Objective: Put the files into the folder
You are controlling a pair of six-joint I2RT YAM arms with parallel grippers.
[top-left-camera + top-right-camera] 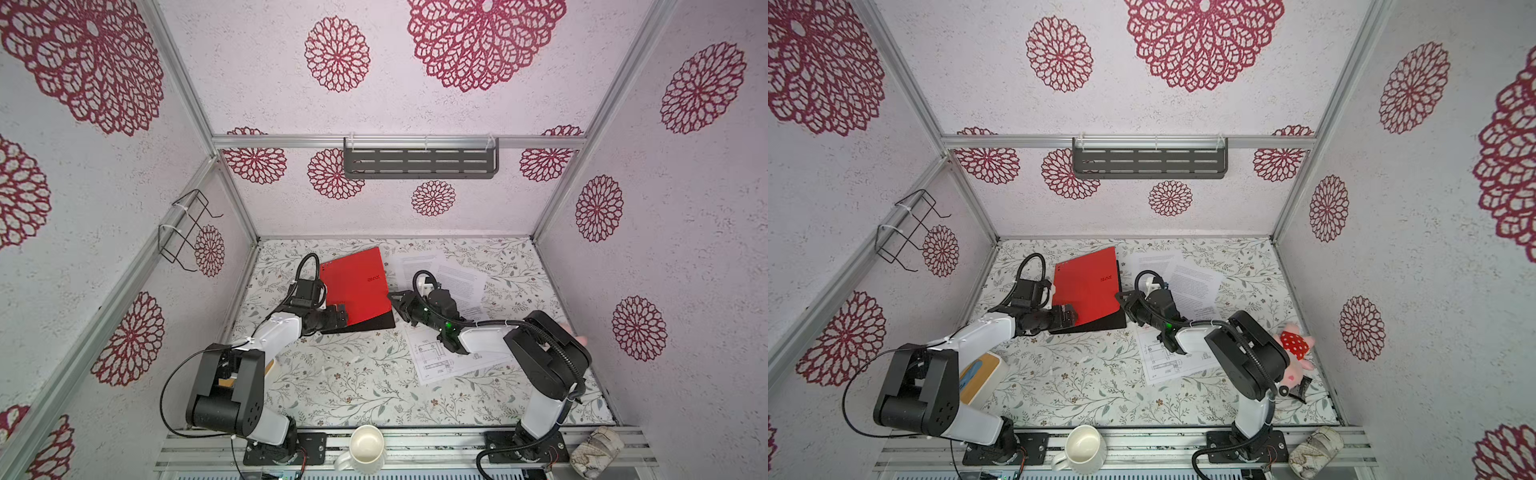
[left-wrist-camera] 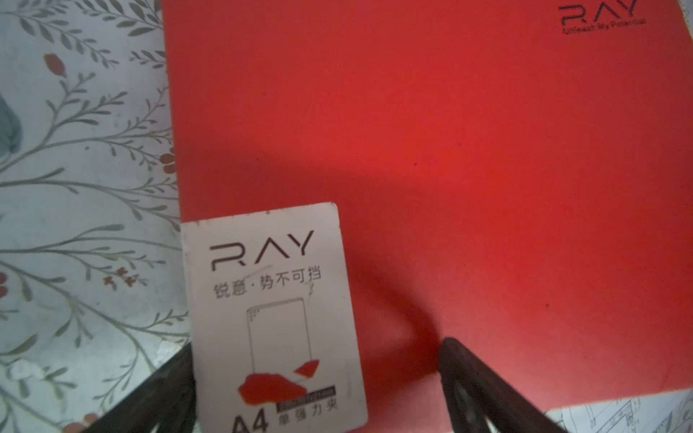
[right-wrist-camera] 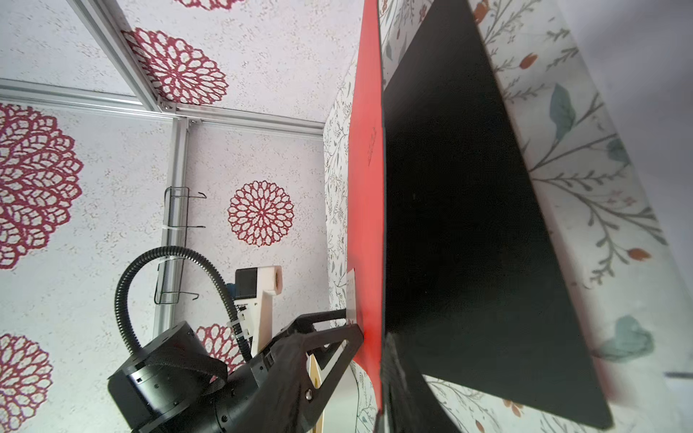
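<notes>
Left wrist view shows the left claw [image 2: 318,345] spread wide and holding nothing. Its two fingers stand on either side of the white label [image 2: 270,300] at the corner of the folder [image 2: 450,150], and their tips are at the red cover.

The right claw [image 1: 397,301] is at the opposite long edge of the folder [image 1: 357,286], the free edge, with its jaws only partly open. In the right wrist view one of its fingers [image 3: 397,375] lies on the black inner side of the raised cover. It seems to carry the cover, but I cannot tell if the cover is really pinched.

The folder lies on the table [image 1: 353,382] with its long axis running from the robot toward the back wall, a little turned. The spine is on the side of the left arm. The cover is lifted from the black back at the side of the right arm.

All three files are on the free-edge side of the folder. Two text sheets [image 1: 461,282] overlap each other just beyond that edge, and the drawing sheet [image 1: 436,357] lies off the folder's near corner, partly under the right arm. So the right arm is nearer to the files. I judge that the cover must first swing over the spine, toward the left arm, before any sheet can go in.
</notes>
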